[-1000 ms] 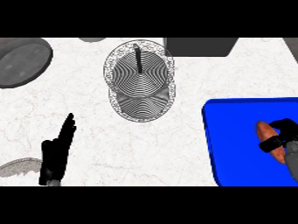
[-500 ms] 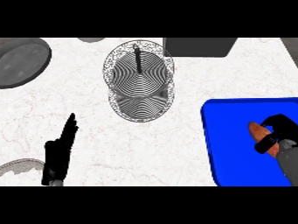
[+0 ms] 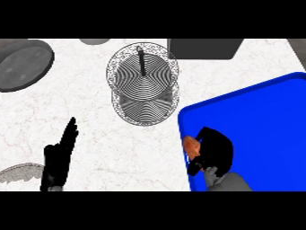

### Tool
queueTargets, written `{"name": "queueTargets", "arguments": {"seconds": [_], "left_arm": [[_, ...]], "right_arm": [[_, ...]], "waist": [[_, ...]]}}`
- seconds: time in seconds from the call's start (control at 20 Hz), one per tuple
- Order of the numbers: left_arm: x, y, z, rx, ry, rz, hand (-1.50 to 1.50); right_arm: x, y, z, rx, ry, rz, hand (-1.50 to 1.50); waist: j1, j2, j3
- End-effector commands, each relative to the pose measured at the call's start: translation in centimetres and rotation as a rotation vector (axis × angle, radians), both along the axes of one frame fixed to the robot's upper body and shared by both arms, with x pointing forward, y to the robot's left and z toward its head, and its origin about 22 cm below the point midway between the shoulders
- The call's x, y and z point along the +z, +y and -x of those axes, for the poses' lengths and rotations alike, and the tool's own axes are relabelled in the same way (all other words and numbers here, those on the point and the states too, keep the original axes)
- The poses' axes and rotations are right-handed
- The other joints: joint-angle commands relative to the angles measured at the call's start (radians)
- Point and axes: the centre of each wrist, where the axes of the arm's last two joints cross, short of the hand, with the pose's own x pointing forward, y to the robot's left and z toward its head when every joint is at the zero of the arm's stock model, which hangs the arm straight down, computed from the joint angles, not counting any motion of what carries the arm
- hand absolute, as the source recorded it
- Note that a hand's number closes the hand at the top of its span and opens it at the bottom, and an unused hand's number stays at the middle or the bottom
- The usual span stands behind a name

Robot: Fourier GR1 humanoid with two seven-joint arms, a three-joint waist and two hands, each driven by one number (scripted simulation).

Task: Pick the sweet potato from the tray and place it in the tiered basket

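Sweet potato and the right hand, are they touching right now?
Touching. In the head view the right hand curls over the sweet potato at the blue tray's left edge, its fingers covering most of it with no gap showing.

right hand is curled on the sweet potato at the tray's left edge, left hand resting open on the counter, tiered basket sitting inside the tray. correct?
Not quite. The tiered basket stands on the white counter, outside the blue tray, up and to its left, as the head view shows. The rest holds: the right hand is curled on the sweet potato at the tray's left edge, and the left hand rests open on the counter.
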Motion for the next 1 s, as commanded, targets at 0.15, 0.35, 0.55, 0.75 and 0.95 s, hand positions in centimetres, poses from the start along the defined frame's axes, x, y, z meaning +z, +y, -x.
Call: {"name": "queueTargets", "arguments": {"seconds": [0.15,0.35,0.55,0.75,0.95], "left_arm": [[-0.4,0.6,0.2,0.031,0.024,0.003,0.0],[-0.5,0.4,0.6,0.039,0.007,-0.005,0.0],[-0.5,0.3,0.1,0.032,0.019,0.005,0.0],[0.0,0.6,-0.3,0.007,0.006,0.003,0.0],[-0.1,-0.1,0.1,0.014,0.001,0.01,0.0]], "right_arm": [[7.2,5.5,4.4,-0.135,-0.297,-0.198,1.5],[11.9,5.4,5.7,-0.154,-0.491,-0.24,1.5],[16.0,5.4,7.5,-0.133,-0.698,-0.144,1.5],[17.7,5.4,8.3,-0.117,-0.747,-0.029,1.5],[18.5,5.2,8.7,-0.123,-0.764,0.007,1.5]], "waist": [[-0.021,-0.005,0.005],[-0.029,-0.011,0.004],[-0.034,-0.007,0.002],[-0.024,-0.003,0.001],[-0.011,-0.002,0.002]]}}
